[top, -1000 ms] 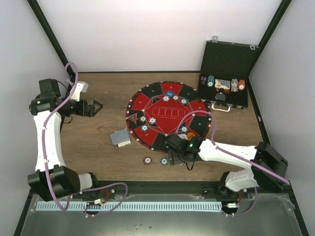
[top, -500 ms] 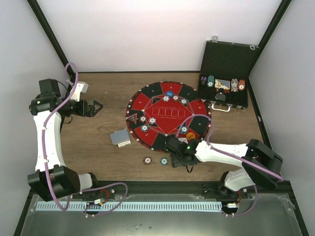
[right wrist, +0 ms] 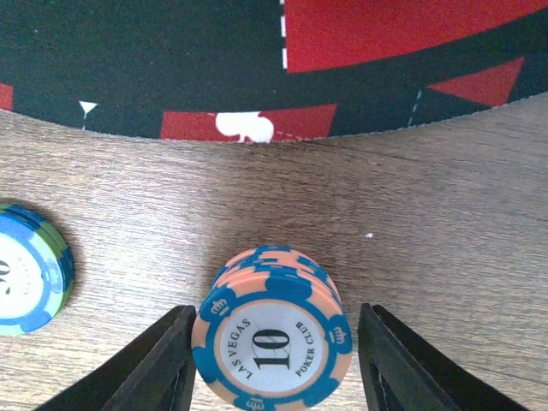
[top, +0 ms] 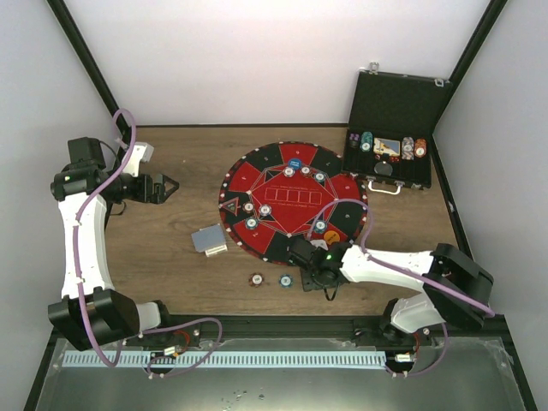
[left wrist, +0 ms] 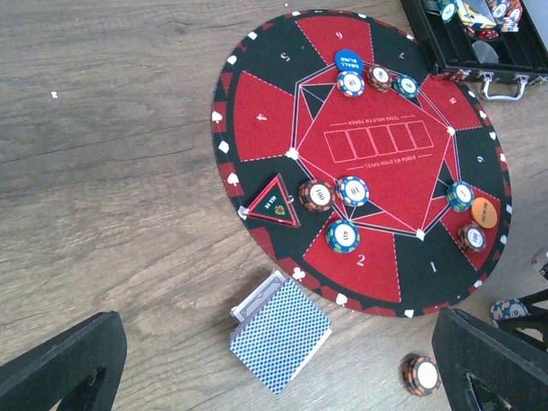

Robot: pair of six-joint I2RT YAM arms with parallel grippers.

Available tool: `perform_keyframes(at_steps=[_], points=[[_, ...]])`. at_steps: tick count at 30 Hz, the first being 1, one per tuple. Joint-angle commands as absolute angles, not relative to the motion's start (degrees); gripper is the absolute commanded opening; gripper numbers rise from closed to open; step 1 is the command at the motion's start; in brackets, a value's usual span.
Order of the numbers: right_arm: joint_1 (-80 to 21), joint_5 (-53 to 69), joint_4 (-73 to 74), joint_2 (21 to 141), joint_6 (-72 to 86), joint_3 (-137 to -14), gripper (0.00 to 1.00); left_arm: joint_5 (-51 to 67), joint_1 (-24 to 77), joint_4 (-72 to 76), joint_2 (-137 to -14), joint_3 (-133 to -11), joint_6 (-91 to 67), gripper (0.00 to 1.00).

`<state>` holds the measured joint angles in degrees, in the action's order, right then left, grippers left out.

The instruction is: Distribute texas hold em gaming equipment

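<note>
Top view: the right pincer (top: 306,276) sits low over the wood just off the mat (top: 257,177). It is much nearer the loose chips than the left pincer (top: 168,186), which hangs well apart from them, jaws wide and empty.

Left wrist view: the left jaws stand wide with nothing between them. The deck (left wrist: 281,336) lies ahead of them, just beside the mat.

Right wrist view: the 10 chip (right wrist: 272,330) lies flat between the fingers (right wrist: 163,360). It is round, so it has no long axis to line up with. The jaws stand about half apart. One finger looks to touch the chip's rim, and a sliver of wood shows at the other, so I judge it not yet clamped. A second chip (right wrist: 30,265) lies outside the pincer.
</note>
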<state>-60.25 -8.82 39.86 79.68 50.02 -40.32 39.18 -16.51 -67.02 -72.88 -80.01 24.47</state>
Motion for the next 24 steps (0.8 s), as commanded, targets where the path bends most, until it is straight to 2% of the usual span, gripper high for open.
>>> perform_keyframes(at_steps=[1, 12, 24], points=[[-60.51, -10.33, 41.53, 78.44, 50.19, -41.53, 0.53, 40.62, -16.77, -67.50, -72.51, -80.71, 25.14, 1.00], [-60.39, -10.52, 42.19, 78.53, 49.75, -42.69, 0.33, 40.63, -16.74, -67.28, -72.60, -80.67, 25.03, 1.00], [-58.90, -12.95, 49.67, 75.91, 47.35, -53.22, 0.30, 40.36, -16.76, -67.29, -72.60, -80.94, 25.25, 1.00]])
